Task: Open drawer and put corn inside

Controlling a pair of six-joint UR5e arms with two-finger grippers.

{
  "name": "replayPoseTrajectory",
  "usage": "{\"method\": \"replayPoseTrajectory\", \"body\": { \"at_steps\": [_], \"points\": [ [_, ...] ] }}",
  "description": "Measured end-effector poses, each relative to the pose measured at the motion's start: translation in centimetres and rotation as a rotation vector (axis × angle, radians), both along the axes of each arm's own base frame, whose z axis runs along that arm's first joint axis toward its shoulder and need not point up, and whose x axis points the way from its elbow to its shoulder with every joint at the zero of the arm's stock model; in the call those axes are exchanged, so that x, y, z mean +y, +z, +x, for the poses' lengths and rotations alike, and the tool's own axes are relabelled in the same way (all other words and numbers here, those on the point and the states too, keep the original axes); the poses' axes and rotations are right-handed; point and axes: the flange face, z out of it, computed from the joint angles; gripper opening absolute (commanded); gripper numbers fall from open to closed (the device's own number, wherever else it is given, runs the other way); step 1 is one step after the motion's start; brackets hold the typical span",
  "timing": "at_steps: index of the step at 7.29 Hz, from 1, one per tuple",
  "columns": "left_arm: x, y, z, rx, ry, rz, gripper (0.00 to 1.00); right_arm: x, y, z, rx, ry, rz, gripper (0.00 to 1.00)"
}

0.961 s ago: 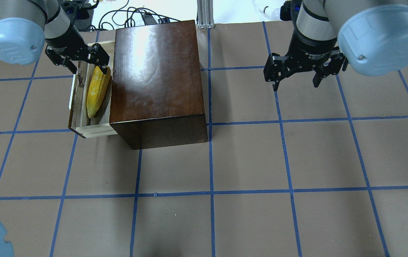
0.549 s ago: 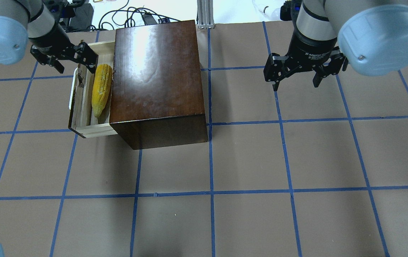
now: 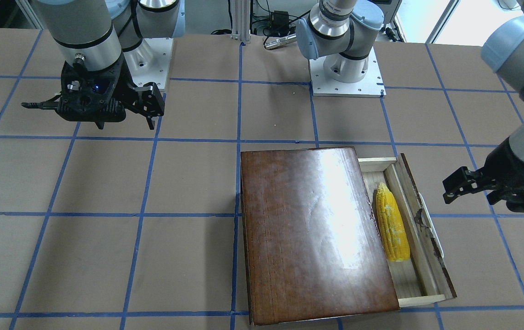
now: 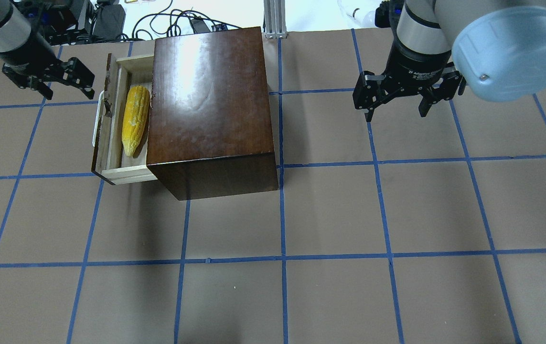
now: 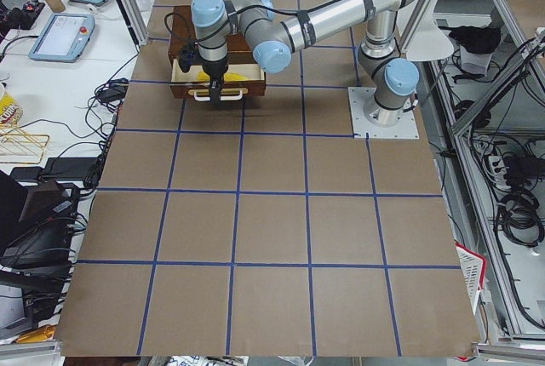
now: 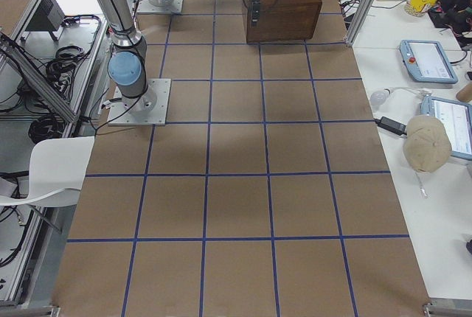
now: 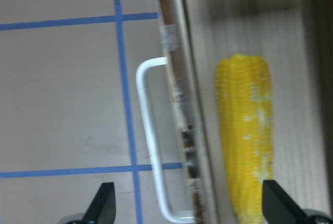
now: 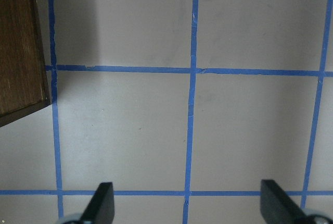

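Note:
The corn (image 4: 135,119) lies flat in the pulled-out drawer (image 4: 127,173), along the left side of the dark-brown box (image 4: 208,95). It also shows in the front-facing view (image 3: 392,222) and the left wrist view (image 7: 247,140). The drawer's white handle (image 4: 95,119) faces left. My left gripper (image 4: 68,91) is open and empty, above the table to the left of the drawer's far end. My right gripper (image 4: 396,114) is open and empty, well right of the box.
The table is brown paper with a blue tape grid (image 4: 282,258). Cables and a metal post (image 4: 275,19) lie past the far edge behind the box. The arm bases (image 3: 344,73) stand on the robot's side.
My left gripper has let go of the corn and moved left, away from the drawer. The corn has settled flat in the drawer. The right arm has not moved.

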Motion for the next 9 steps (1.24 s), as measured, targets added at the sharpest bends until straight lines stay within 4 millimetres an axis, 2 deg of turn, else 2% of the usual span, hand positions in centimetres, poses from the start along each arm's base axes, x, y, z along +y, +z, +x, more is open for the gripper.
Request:
{"method": "replayPoseTrajectory", "body": {
  "at_steps": [1, 2, 4, 5, 6, 7, 8, 9],
  "points": [
    [0.1, -1.3, 1.9, 0.011, -0.031, 0.018, 1.00, 0.0, 0.0, 0.0, 0.000, 0.000, 0.000, 1.00],
    [-0.1, -2.6, 2.8, 0.031, -0.058, 0.030, 1.00, 0.0, 0.0, 0.0, 0.000, 0.000, 0.000, 1.00],
    [-0.9, -5.4, 3.3, 0.089, -0.100, 0.038, 1.00, 0.0, 0.0, 0.0, 0.000, 0.000, 0.000, 1.00],
    [-1.1, -5.5, 3.3, 0.095, -0.107, 0.034, 1.00, 0.0, 0.0, 0.0, 0.000, 0.000, 0.000, 1.00],
    [-1.1, -4.5, 3.1, 0.085, -0.110, 0.024, 1.00, 0.0, 0.0, 0.0, 0.000, 0.000, 0.000, 1.00],
    [-1.0, -2.8, 2.4, 0.061, -0.104, 0.013, 1.00, 0.0, 0.0, 0.0, 0.000, 0.000, 0.000, 1.00],
    [-0.8, -0.5, 0.2, 0.024, -0.093, 0.003, 1.00, 0.0, 0.0, 0.0, 0.000, 0.000, 0.000, 1.00],
    [-0.7, 2.1, -4.2, -0.030, -0.085, -0.007, 1.00, 0.0, 0.0, 0.0, 0.000, 0.000, 0.000, 1.00]
  ]
}}
